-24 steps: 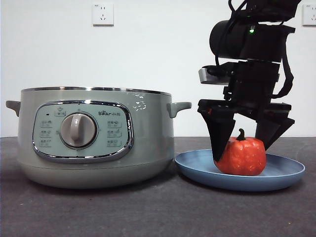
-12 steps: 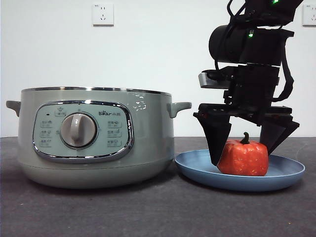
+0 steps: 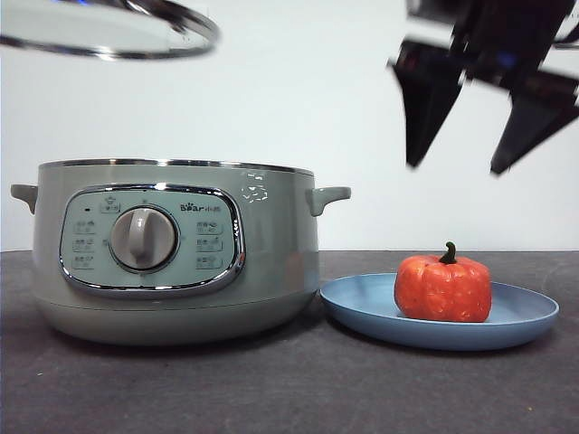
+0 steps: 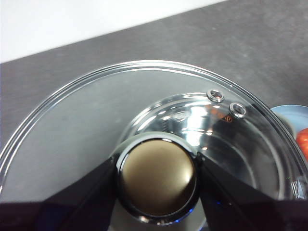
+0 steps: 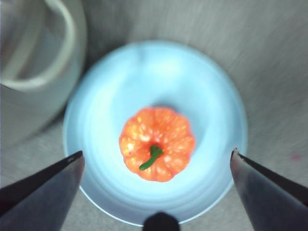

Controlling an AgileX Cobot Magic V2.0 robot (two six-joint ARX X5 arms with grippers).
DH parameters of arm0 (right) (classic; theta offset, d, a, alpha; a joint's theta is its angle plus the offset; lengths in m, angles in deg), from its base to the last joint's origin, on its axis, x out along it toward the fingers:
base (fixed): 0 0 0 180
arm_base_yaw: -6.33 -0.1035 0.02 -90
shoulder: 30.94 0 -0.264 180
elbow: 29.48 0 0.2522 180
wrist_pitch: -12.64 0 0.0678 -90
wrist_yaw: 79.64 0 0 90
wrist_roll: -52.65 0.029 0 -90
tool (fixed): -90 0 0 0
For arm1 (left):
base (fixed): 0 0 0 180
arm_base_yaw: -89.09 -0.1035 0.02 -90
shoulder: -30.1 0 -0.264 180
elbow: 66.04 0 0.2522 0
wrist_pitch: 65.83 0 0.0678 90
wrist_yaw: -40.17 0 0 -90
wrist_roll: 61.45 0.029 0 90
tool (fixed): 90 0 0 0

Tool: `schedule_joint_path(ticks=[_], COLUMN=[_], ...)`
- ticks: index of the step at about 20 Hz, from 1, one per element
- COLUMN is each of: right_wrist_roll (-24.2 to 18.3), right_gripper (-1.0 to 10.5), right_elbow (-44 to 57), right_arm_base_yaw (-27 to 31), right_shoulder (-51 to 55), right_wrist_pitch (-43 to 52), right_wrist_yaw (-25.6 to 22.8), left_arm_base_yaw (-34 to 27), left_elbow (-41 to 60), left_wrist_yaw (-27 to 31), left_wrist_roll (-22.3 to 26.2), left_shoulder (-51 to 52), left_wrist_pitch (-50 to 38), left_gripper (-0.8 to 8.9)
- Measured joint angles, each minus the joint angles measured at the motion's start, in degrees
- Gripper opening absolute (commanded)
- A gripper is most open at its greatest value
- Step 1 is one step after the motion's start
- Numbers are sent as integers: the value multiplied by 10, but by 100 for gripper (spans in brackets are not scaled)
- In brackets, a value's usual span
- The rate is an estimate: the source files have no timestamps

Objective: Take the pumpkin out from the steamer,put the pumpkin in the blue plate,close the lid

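The orange pumpkin (image 3: 443, 288) (image 5: 157, 143) with its green stem rests upright on the blue plate (image 3: 362, 306) (image 5: 110, 86), right of the sage-green steamer (image 3: 271, 262) (image 5: 29, 57). My right gripper (image 3: 470, 136) (image 5: 156, 166) hangs open well above the pumpkin, holding nothing. The glass lid (image 3: 109, 32) (image 4: 77, 125) floats high at the upper left above the steamer. My left gripper (image 4: 156, 178) is shut on the lid's knob (image 4: 156, 180). The steamer's top is uncovered.
The steamer's dial (image 3: 143, 239) and button panel face the front. A white wall socket sits behind the lid's edge. Dark table (image 3: 298, 389) spreads in front of steamer and plate.
My right gripper let go of the pumpkin and rose high above the plate, jaws spread. The lid has come into the front view at the upper left.
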Motion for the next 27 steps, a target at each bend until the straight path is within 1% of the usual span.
schedule_joint_path(ticks=[5, 9, 11, 13, 21, 27], right_wrist_roll=[-1, -2, -2, -2, -2, -2], right_gripper=[504, 504, 504, 504, 504, 504], right_elbow=[0, 0, 0, 0, 0, 0], right_arm_base_yaw=[34, 61, 69, 74, 76, 76], right_shoulder=[78, 104, 106, 106, 106, 106], right_wrist_pitch=[-1, -9, -14, -17, -17, -17], right_wrist_yaw=[0, 0, 0, 0, 0, 0], left_arm_base_yaw=[1, 3, 3, 4, 5, 7], left_elbow=[0, 0, 0, 0, 0, 0], left_wrist_yaw=[-41, -46, -61, -69, -72, -99], left_wrist_roll=[0, 0, 0, 0, 0, 0], left_shoulder=[-95, -143, -159, -171, -205, -205], left_wrist_pitch=[-46, -79, -93, -100, -101, -101], left_gripper=[-9, -9, -9, -9, -9, -9])
